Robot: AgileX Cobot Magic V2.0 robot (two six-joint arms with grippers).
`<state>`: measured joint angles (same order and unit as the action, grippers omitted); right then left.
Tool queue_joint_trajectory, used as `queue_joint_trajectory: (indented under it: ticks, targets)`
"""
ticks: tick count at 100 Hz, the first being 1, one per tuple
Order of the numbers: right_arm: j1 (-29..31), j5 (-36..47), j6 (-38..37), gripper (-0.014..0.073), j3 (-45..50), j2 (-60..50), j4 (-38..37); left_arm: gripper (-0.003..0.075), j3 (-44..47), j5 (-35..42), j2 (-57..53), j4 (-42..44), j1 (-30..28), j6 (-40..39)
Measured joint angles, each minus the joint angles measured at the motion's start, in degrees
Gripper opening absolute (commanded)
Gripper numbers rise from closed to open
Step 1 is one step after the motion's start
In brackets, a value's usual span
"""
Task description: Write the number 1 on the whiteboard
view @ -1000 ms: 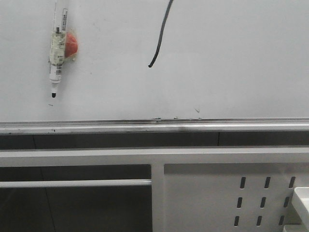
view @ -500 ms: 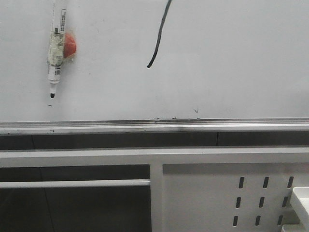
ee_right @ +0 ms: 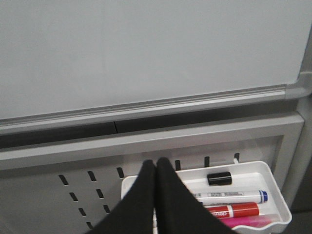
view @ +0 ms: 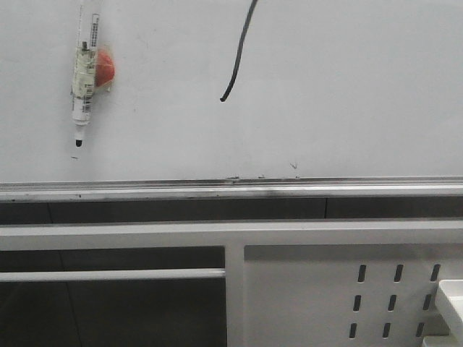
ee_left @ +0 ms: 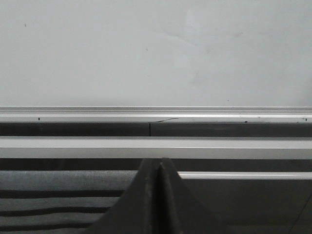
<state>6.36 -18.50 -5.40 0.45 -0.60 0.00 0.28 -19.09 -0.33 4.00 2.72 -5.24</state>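
Note:
The whiteboard (view: 340,94) fills the upper front view, with its silver rail (view: 231,189) along the bottom edge. The number 1 (view: 239,50) is a thin dark slanted stroke at the top centre, running off the top edge. A white marker (view: 84,79) with a black tip hangs tip-down on the board at the upper left, beside a red round thing (view: 105,68). My left gripper (ee_left: 158,162) is shut and empty below the board's rail (ee_left: 156,116). My right gripper (ee_right: 156,163) is shut and empty over a white tray (ee_right: 263,171).
The white tray holds a blue-capped marker (ee_right: 234,196), a red marker (ee_right: 231,210) and a loose black cap (ee_right: 219,178). It hangs on a white panel with slotted holes (view: 394,293). A white frame bar (view: 116,275) crosses below the rail.
The front view has shifted very slightly; the marker on the board and the stroke stay in place.

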Motion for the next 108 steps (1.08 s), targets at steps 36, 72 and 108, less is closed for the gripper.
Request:
queue_joint_trajectory:
  ticks: [36,72,108]
  targets:
    - [0.3,-0.1,2.6,-0.0069,0.0,0.0,0.0,-0.0020,0.0,0.0,0.0,0.0,0.0,0.0]
    - [0.3,-0.2,2.9,-0.0069,0.0,0.0,0.0,-0.0020,0.0,0.0,0.0,0.0,0.0,0.0]
    - [0.3,-0.2,2.9,-0.0069,0.0,0.0,0.0,-0.0020,0.0,0.1,0.0,0.0,0.0,0.0]
